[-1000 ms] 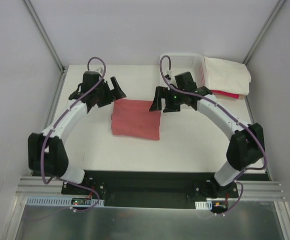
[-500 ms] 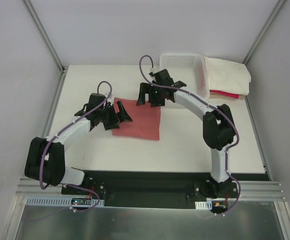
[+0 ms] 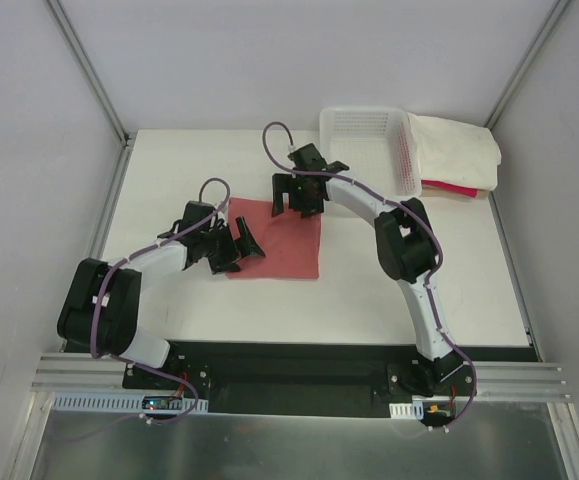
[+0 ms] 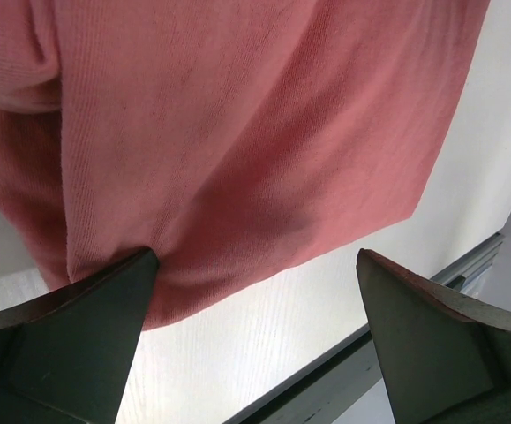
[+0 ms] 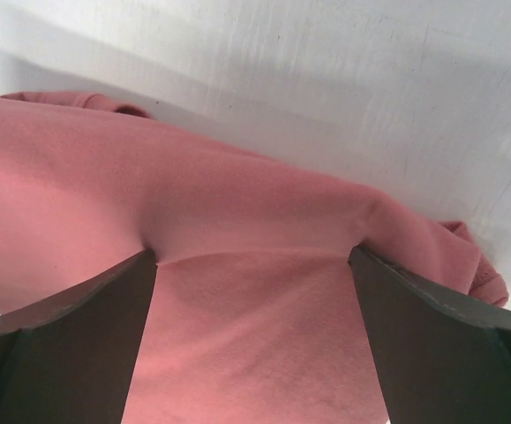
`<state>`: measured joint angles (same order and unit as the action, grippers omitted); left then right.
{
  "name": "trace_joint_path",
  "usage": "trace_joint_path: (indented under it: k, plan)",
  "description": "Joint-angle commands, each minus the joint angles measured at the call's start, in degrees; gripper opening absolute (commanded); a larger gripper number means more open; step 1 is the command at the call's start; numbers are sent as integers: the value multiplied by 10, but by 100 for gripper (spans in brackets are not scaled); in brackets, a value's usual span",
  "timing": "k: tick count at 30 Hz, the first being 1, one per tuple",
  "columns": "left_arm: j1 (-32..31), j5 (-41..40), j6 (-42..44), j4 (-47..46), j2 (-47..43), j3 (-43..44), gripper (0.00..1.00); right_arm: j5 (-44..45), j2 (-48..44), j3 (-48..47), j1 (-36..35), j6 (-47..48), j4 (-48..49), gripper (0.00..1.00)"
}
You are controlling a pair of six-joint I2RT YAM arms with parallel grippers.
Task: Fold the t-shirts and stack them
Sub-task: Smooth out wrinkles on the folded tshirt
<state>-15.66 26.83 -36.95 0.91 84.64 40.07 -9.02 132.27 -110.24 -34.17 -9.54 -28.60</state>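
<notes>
Left gripper (image 3: 244, 248) at lower left of centre in the top view, jaws spread wide, nothing gripped between them. In its wrist view, one fingertip (image 4: 78, 336) down on the salmon shirt (image 3: 287, 245) close to the hem, other tip over bare table (image 3: 199, 160) past the cloth edge. Salmon shirt folded to a rough rectangle, flat on the table in the middle of the frame, between both grippers. Right gripper (image 3: 297, 200) just above it in the frame, at the far edge of the shirt, also wide open and holding nothing. In its wrist view, both tips down on the cloth, with a shallow crease stretched from one tip to the other. Farther back, at upper right, white basket (image 3: 365, 113) on the table, apart from the salmon shirt. Right beside the basket, cream shirt (image 3: 459, 148), folded, on top of pink shirt (image 3: 456, 188). Only a thin pink strip visible under the near edge of the cream one.
</notes>
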Motion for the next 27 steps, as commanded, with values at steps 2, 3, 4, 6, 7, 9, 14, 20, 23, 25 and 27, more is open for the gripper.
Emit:
trace_joint_path:
  k: [2, 3, 4, 6, 7, 9, 14, 20, 23, 25, 27]
  plan:
    - [-10, 12, -8, 26, -23, -41, 99, 22, -20, -18, -3, 44, -28, 97]
    - [-16, 16, -9, 27, -32, -44, 99, 19, -26, -17, -5, 50, -28, 97]
    - [-21, 18, -12, 27, -53, -46, 99, 18, -42, -17, -7, 59, -30, 97]
    - [-36, 18, -20, 32, -77, -51, 99, 20, -62, -11, -17, 74, -35, 97]
    - [-39, 14, -23, 34, -107, -53, 99, 22, -88, -6, -21, 81, -36, 97]
    - [-46, 7, -29, 48, -142, -58, 99, 34, -118, 19, -35, 108, -30, 97]
    - [-50, -38, -35, 94, -273, -61, 99, 85, -252, 105, -66, 132, -25, 97]
    - [-49, -133, -30, 103, -293, -33, 99, 180, -415, 306, -76, 69, 34, 97]
    - [-46, -147, -16, 100, -211, 12, 99, 176, -451, 366, -67, 37, 57, 97]
    - [-44, -158, -11, 98, -141, 50, 99, 160, -450, 383, -63, 14, 64, 97]
    - [-34, -154, -1, 88, -95, 87, 99, 145, -432, 391, -59, 4, 67, 97]
